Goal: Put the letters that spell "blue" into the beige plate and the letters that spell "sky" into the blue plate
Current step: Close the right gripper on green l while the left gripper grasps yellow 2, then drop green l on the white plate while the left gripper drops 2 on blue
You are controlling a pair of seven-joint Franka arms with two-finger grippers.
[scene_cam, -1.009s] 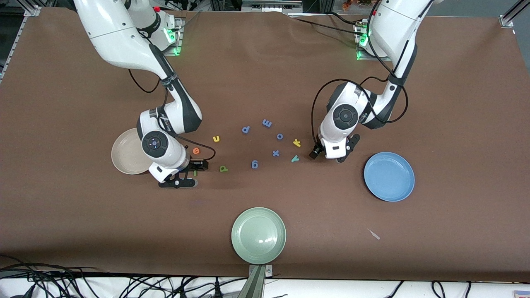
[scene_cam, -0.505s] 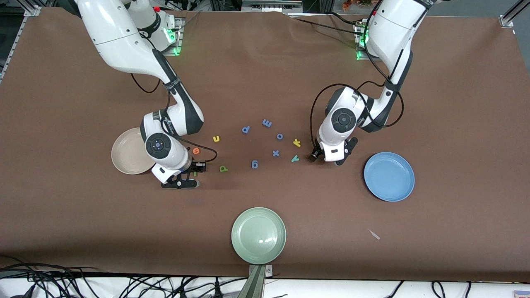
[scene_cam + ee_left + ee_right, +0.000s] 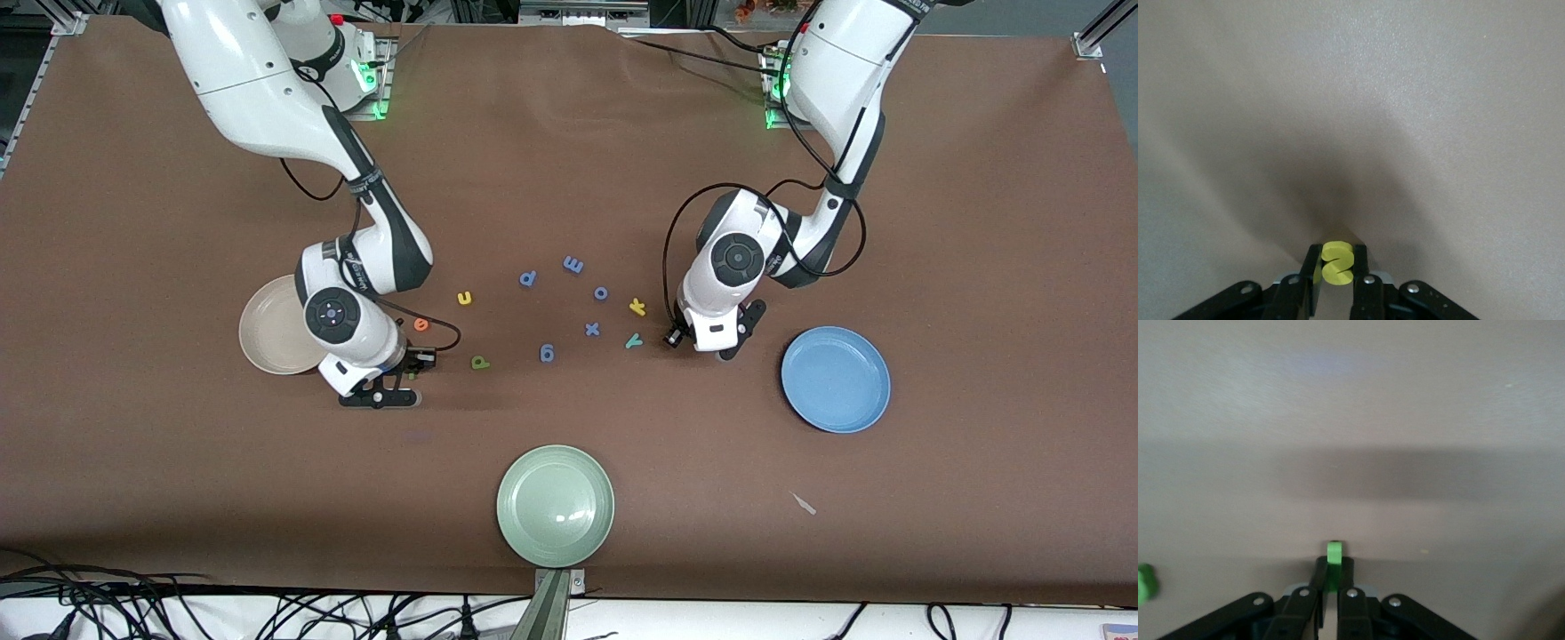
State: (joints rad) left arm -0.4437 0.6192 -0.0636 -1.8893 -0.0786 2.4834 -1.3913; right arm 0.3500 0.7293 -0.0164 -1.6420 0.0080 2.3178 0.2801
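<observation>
My left gripper is shut on the yellow s, low over the table between the teal y and the blue plate. Close to the beige plate, my right gripper is shut on the dark green l, also low. On the table lie the yellow u, orange e, olive b and yellow k. The right arm's hand covers part of the beige plate's rim. Both plates hold nothing.
Several periwinkle-blue letters lie among the task letters in the middle. A pale green plate sits near the table edge closest to the front camera. A small scrap lies nearer the camera than the blue plate.
Both grippers have gone from open to shut, the left on the s and the right on the l. Both hands shifted slightly. The other letters have not moved.
</observation>
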